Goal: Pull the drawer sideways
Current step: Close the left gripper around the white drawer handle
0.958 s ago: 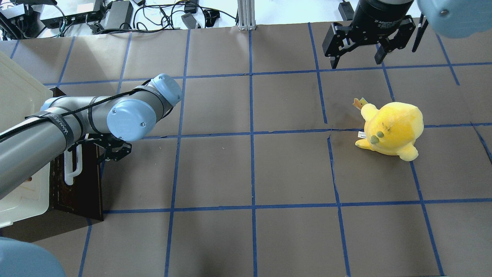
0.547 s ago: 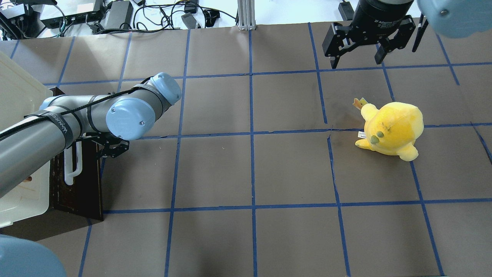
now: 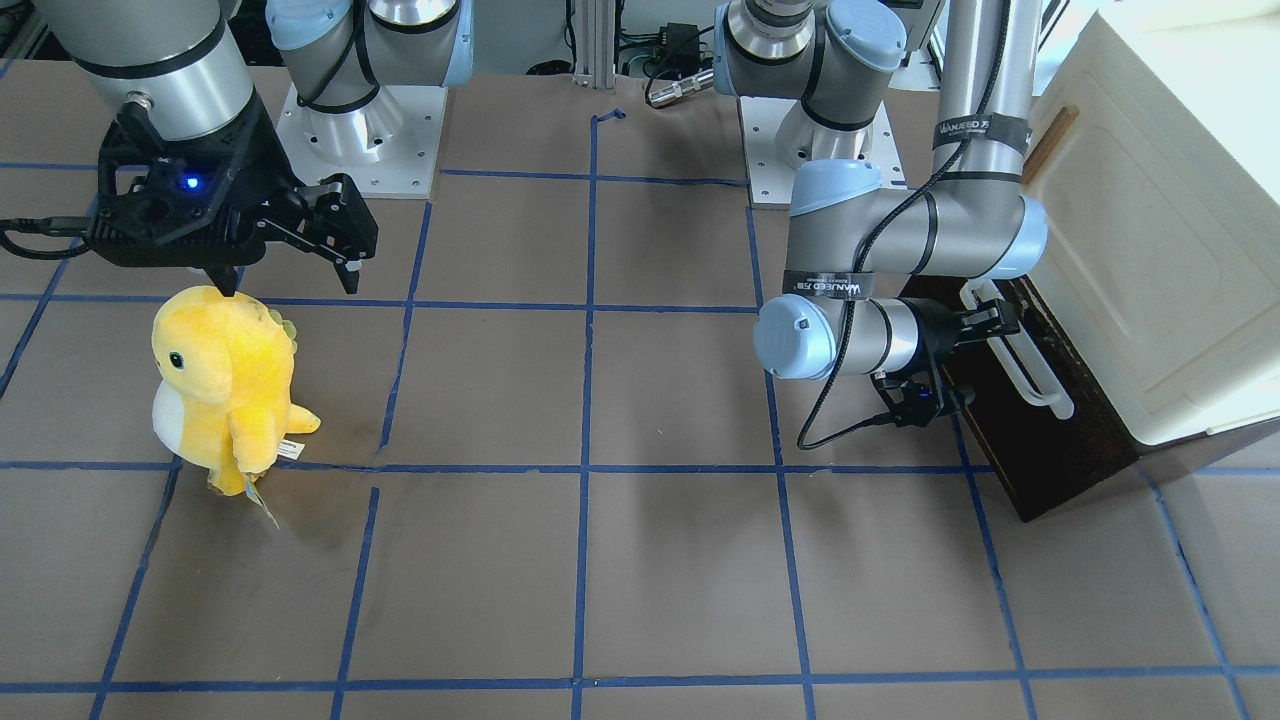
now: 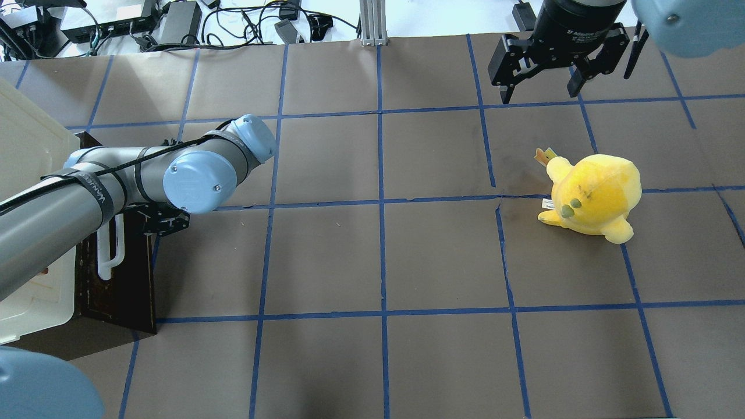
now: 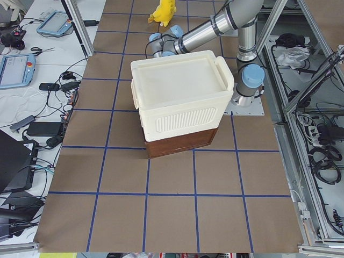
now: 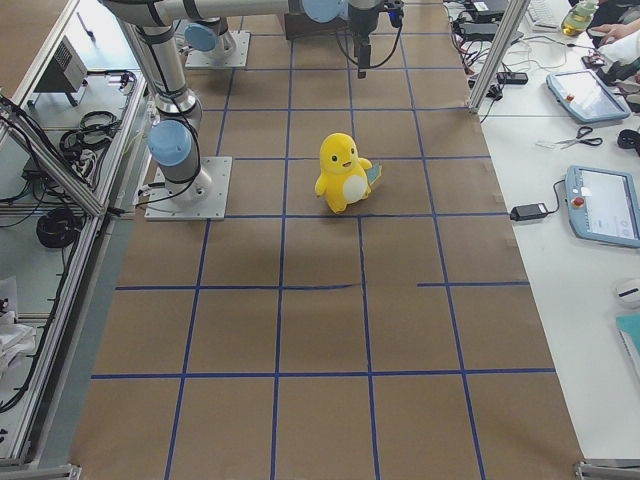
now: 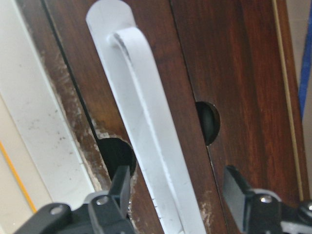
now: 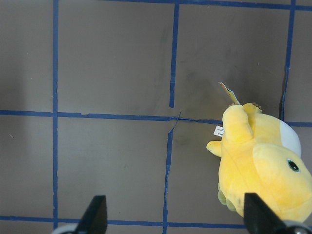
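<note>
The dark brown drawer (image 4: pixel 119 285) sits under the cream-white cabinet (image 4: pixel 29 151) at the table's left edge. Its white bar handle (image 4: pixel 110 247) runs along the front. My left gripper (image 4: pixel 148 220) is at the handle's far end. In the left wrist view the gripper (image 7: pixel 178 185) is open, with its fingers (image 7: pixel 122 183) on either side of the handle (image 7: pixel 146 122), close to the wood (image 7: pixel 234 73). The front-facing view shows the gripper (image 3: pixel 985 325) at the handle (image 3: pixel 1035 375). My right gripper (image 4: pixel 541 87) is open and empty, high above the far right of the table.
A yellow plush toy (image 4: pixel 593 198) stands right of centre, below the right gripper; it also shows in the right wrist view (image 8: pixel 263 165). The cabinet (image 3: pixel 1150 250) stands tall over the drawer. Cables and power boxes (image 4: pixel 174 23) lie beyond the far edge.
My left gripper has moved left, in toward the drawer front, and now straddles the handle. The right arm and the plush have not moved.
</note>
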`<state>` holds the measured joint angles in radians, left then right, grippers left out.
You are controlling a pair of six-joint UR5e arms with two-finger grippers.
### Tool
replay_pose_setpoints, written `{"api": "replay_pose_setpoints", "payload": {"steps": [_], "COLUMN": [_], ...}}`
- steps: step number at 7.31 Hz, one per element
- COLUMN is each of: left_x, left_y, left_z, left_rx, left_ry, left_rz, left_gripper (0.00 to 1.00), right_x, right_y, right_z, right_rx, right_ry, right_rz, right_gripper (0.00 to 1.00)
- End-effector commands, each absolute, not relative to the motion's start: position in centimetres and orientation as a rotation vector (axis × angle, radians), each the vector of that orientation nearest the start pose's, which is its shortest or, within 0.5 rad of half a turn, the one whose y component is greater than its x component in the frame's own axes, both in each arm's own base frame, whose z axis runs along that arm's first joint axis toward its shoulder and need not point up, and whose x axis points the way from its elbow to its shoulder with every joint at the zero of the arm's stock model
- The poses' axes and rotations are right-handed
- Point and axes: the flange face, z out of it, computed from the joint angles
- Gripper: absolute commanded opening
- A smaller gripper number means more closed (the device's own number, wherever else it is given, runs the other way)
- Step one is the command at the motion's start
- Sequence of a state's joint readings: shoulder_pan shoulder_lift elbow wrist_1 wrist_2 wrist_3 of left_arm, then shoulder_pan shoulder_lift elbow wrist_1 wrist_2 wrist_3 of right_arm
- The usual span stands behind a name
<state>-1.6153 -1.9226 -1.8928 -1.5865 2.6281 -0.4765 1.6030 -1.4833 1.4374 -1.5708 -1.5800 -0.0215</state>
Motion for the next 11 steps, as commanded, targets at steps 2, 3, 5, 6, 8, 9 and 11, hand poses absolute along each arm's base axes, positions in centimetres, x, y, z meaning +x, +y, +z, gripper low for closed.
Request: {"api": "replay_pose_setpoints", "payload": {"steps": [2,3,5,6,8,9,11], "left_x": [-6.8,-6.8,-6.5,-6.5,-6.8,-7.0,-7.1], "left_y": [-49.6,-49.5,-49.4,-49.4,-49.3,-49.3,-49.3], "left_z": [20.8,20.7,20.3,20.3,20.2,20.2,20.1], "left_rx": [-0.003,-0.001,0.039,0.041,0.047,0.05,0.052], "left_ry": [1.968,1.967,1.893,1.889,1.889,1.888,1.889], "left_rz": [0.397,0.4,0.39,0.391,0.391,0.387,0.388], "left_gripper": [0.54,0.54,0.55,0.54,0.37,0.33,0.17], "right_x": [14.9,14.9,14.9,14.9,14.9,14.9,14.9], "right_y": [-52.9,-52.9,-52.9,-52.9,-52.9,-52.9,-52.9], "right_z": [50.9,50.9,50.9,50.9,50.9,50.9,50.9], "right_rx": [-0.084,-0.087,-0.084,-0.084,-0.084,-0.084,-0.084], "right_ry": [3.149,3.149,3.149,3.149,3.149,3.149,3.149], "right_rz": [-0.073,-0.073,-0.073,-0.073,-0.073,-0.073,-0.073], "right_gripper": [1.0,1.0,1.0,1.0,1.0,1.0,1.0]}}
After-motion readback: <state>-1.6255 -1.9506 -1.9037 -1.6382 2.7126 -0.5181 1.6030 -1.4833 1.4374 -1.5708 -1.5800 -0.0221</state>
